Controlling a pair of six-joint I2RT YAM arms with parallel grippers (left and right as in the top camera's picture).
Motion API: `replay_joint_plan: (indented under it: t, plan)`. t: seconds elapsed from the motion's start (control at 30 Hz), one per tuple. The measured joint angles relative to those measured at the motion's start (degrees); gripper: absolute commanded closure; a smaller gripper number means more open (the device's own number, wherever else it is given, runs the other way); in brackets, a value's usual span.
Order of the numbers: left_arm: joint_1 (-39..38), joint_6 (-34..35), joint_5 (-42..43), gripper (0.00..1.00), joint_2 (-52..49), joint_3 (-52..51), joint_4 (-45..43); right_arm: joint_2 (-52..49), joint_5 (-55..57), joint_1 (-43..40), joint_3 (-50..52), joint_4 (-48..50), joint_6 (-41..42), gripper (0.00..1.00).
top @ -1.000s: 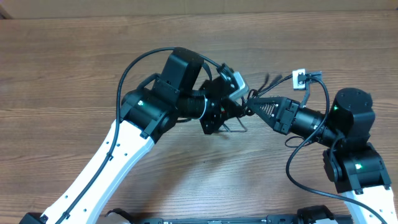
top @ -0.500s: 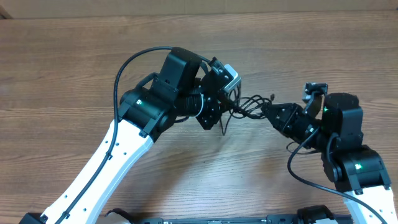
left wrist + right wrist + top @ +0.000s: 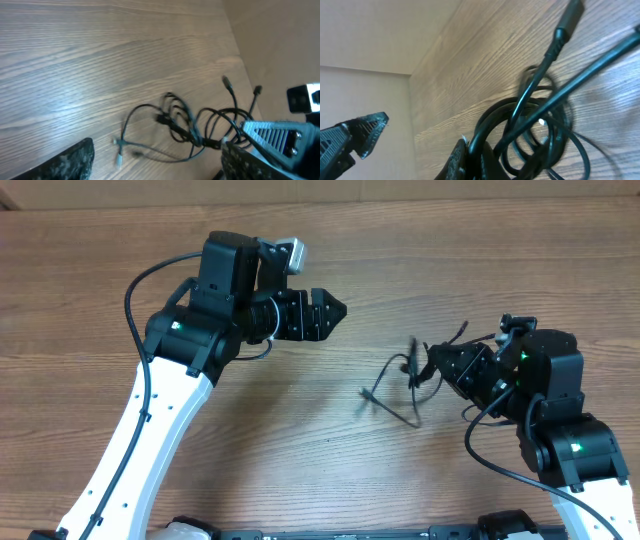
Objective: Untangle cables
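Black cables hang in a loose tangled bundle above the wooden bench, right of centre. Right claw is at the right edge of the bundle, clenched on the cables. The right wrist view shows the cords pinched at its fingertips with loops fanning out from the pinch. From the bundle, one strand hangs left and down above the bench, ending in a pale plug tip. Two dark plug tips stick up on the far side of the bundle. Left claw is well apart from the bundle, up and to the left. It is released and holds nothing, its fingers spread wide.
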State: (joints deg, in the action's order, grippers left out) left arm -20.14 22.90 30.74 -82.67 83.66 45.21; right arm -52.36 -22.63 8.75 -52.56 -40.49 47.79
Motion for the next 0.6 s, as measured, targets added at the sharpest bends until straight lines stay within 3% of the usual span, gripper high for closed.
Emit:
replay_joint_plan:
  t: [0.13, 0.33, 0.5, 0.6]
  plan:
    - [0.00, -7.78, 7.58, 0.35, 0.00, 0.00, -0.22, 0.00, -0.72, 0.02, 0.00, 1.09, 0.00, 0.96]
    - [-0.42, -30.99, 26.80, 0.35, 0.00, 0.00, 4.13, 0.00, -5.27, 0.00, 0.00, 6.43, 1.86, 0.96]
    - [-4.61, -42.07, 31.06, 0.28, 0.00, 0.00, 5.22, 0.00, -10.69, 0.00, 0.00, 10.10, 7.26, 0.96]
    - [-6.80, -45.07, 31.12, 0.30, 0.00, 0.00, 5.25, 0.00, -13.84, 0.00, 0.00, 13.11, 10.34, 0.96]
